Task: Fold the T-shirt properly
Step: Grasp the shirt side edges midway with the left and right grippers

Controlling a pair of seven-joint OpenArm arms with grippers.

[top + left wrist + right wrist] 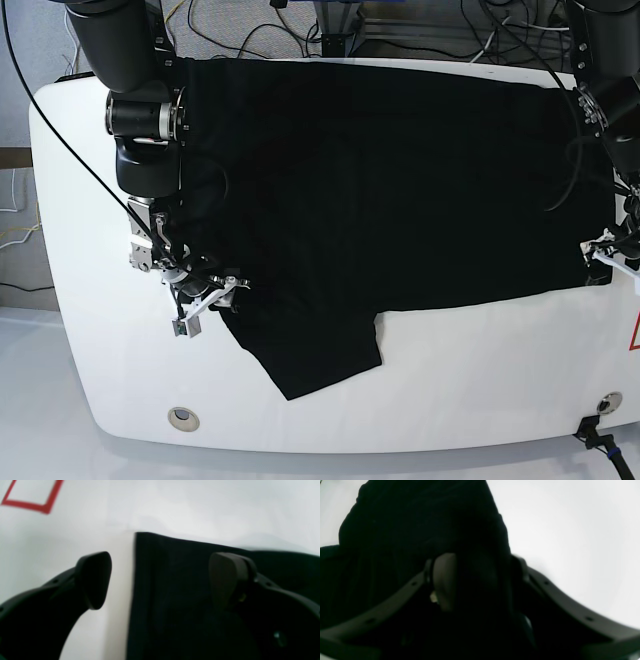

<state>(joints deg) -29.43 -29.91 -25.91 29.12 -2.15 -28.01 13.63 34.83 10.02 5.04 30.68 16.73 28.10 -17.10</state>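
T-shirt lies spread over most of the white table, plain black side up, one sleeve hanging toward the near edge. No fold made yet, as far as I can judge.

My left gripper sits at the shirt's corner on the base view's right, jaws spread wide: one fingertip over bare table, the other over cloth, so the hem edge runs between them. Nothing pinched there. I read this as lining up for a grab. A red square mark shows on the table beyond.

My right gripper is at the opposite side, near the sleeve. Black cloth fills the gap between its jaws; whether they are clamped or only closing around it, I cannot tell.

Both ends being taken suggests a two-handed lift and fold.
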